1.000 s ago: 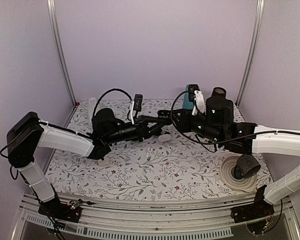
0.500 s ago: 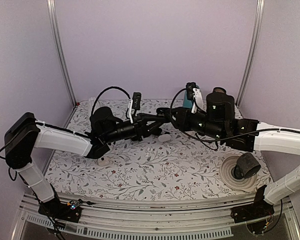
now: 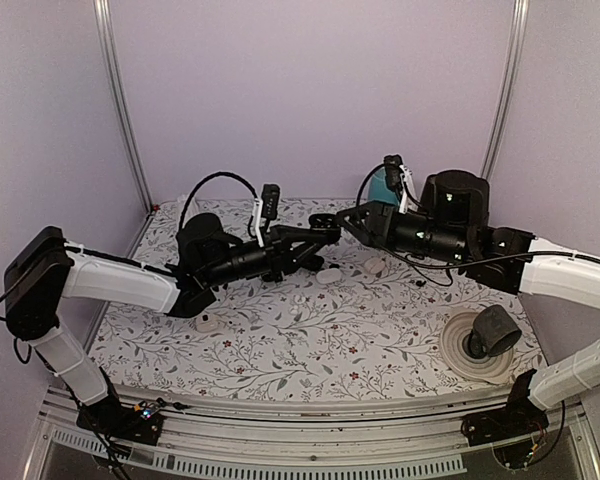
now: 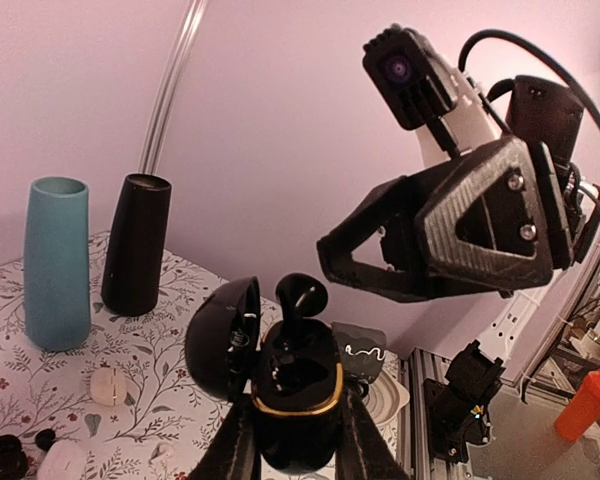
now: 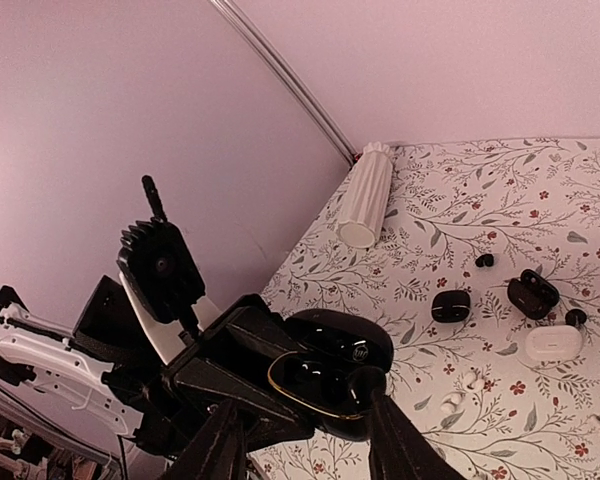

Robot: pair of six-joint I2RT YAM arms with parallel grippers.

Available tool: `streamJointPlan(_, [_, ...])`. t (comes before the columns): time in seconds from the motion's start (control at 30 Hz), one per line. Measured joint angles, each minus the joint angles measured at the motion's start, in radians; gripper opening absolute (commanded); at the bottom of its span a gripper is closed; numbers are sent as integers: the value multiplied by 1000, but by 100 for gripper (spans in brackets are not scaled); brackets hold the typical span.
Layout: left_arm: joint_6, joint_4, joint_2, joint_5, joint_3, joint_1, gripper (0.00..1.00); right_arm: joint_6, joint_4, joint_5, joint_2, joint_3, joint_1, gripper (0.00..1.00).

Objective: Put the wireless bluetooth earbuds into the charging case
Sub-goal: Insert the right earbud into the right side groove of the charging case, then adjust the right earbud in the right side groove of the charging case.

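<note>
My left gripper [image 4: 298,412] is shut on an open black charging case [image 4: 298,385] with a gold rim, held in the air with its lid [image 4: 220,335] swung left. A black earbud [image 4: 300,295] stands in one socket with its head sticking up above the rim. My right gripper [image 5: 305,405] is open and hovers just above the case [image 5: 325,380]. Its right finger is next to the earbud [image 5: 365,385]. In the top view the two grippers meet tip to tip at the back of the table, left [image 3: 322,234] and right [image 3: 348,220].
On the floral table lie a closed black case [image 5: 450,305], an open black case [image 5: 533,293], a white case [image 5: 553,342], loose white earbuds [image 5: 470,380] and black earbuds [image 5: 485,260]. A white ribbed vase [image 5: 365,195], a teal vase [image 4: 57,262] and a black vase [image 4: 135,243] stand at the back. A plate [image 3: 458,352] with a black cup [image 3: 493,333] sits front right.
Both arms have risen. My right gripper has drawn up, and my left gripper has lifted the case a little higher.
</note>
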Motion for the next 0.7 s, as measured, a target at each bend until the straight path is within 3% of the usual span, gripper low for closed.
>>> streamJointPlan(0.3, [30,-16,-33,6,-28,0,0,16,-2,-119,-26,0,-111,31])
streamJointPlan(0.7, [41,-9,-83,80,-46,2,0,-148,-50,-294,-27,0,-137,29])
